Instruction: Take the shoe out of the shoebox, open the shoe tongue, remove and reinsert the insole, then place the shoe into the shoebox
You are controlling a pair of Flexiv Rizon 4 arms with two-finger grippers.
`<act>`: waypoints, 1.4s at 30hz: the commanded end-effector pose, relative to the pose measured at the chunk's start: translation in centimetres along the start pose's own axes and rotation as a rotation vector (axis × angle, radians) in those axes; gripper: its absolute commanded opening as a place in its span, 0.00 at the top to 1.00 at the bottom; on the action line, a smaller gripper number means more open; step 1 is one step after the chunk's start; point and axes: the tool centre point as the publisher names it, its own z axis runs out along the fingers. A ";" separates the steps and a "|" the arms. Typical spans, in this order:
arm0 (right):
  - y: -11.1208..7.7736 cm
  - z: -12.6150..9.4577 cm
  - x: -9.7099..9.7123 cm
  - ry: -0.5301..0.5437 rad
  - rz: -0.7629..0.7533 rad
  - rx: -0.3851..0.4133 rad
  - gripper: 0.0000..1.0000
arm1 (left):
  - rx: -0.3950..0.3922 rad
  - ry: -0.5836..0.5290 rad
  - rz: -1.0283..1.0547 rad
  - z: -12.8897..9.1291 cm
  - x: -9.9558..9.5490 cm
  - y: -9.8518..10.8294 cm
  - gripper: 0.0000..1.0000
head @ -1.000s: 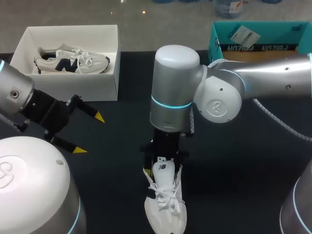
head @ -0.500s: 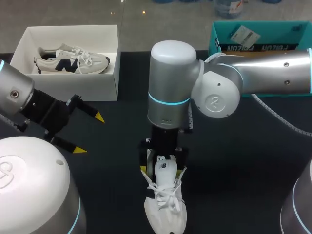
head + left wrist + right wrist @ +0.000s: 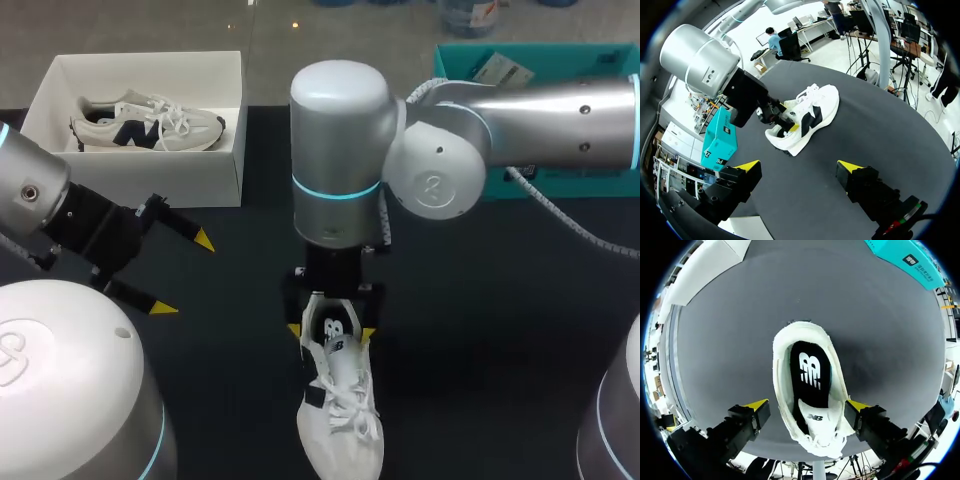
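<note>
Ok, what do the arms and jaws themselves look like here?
The left arm and right arm are silver-grey cylinders with rounded caps, glowing cyan rings at the joints and a circular logo. A pale ribbed cable runs beside the right arm. The jaws are black with yellow tips.

A white logo marks the black insole [image 3: 810, 371], a small dark one the tongue [image 3: 815, 418]. White lettering stands on the teal box [image 3: 570, 62], two o'clock from the shoe [image 3: 340, 400].
</note>
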 end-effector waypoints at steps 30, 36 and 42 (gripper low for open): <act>-3.6 -1.0 -0.6 0.084 0.017 0.054 1.00 | -0.002 0.002 0.000 0.0 0.0 -0.1 0.00; -3.6 0.8 -0.6 0.104 0.022 0.082 1.00 | -0.002 0.002 0.000 0.0 0.0 -0.1 0.00; -3.5 2.2 -0.6 0.109 0.024 0.109 1.00 | -0.002 0.002 0.000 0.0 0.0 -0.1 0.00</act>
